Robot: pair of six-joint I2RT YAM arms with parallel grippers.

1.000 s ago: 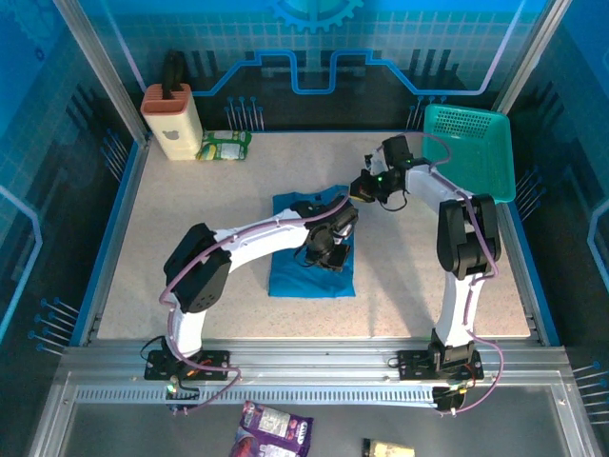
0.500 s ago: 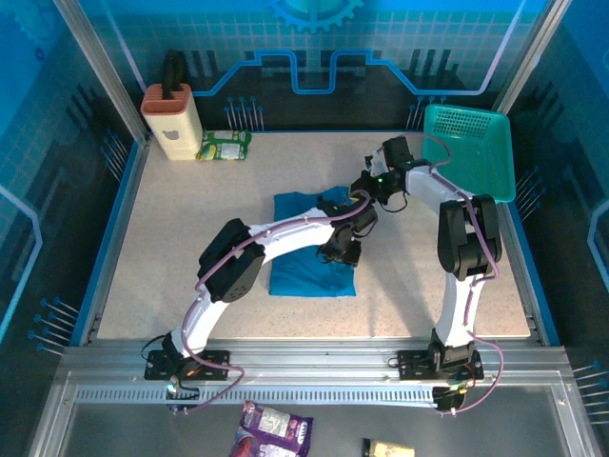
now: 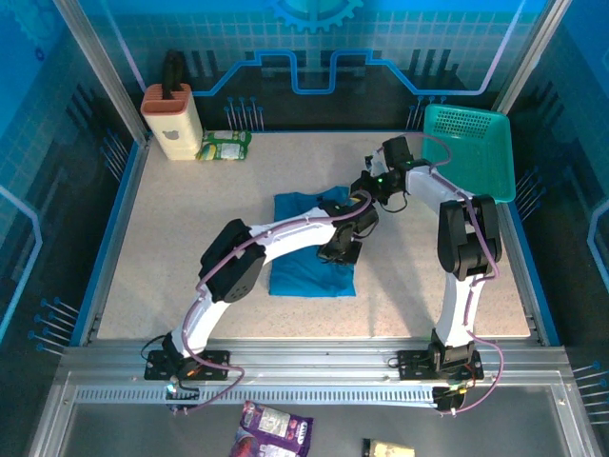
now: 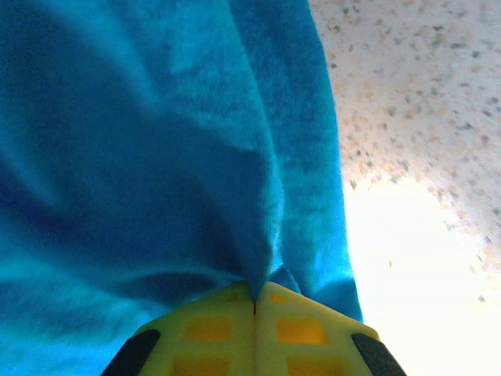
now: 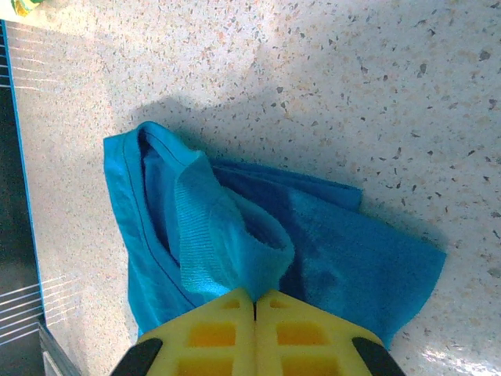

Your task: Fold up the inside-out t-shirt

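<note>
Speckled, stone-look tabletop (image 3: pixel 171 238) carries the scene as I run both arms from my remote station. At its middle lies the blue-teal t-shirt (image 3: pixel 300 271), gathered into a rough rectangle. Its long axis runs from the near edge towards the far wall. It sits well apart from the teal mesh basket (image 3: pixel 471 152) at the far right corner.

Both arms work the shirt's right-hand side. The right hand (image 5: pixel 255 296) is at the far right corner of the cloth, its fingers pressed together on a ribbed band of fabric that rises in a bunch from the tabletop. The left hand (image 4: pixel 254 291) is nearer the bases, on the same right edge about midway along it. Its yellow pads (image 4: pixel 211 325) are clamped tight on a pinch of cloth, with a fold running away from the grip.

I judge that the coming move turns on one fact. The bulk of the shirt lies to the left of both hands, so a fold would carry the held edge leftwards across the long axis. Neither arm has a clear lead, as each already has cloth in its grip.
</note>
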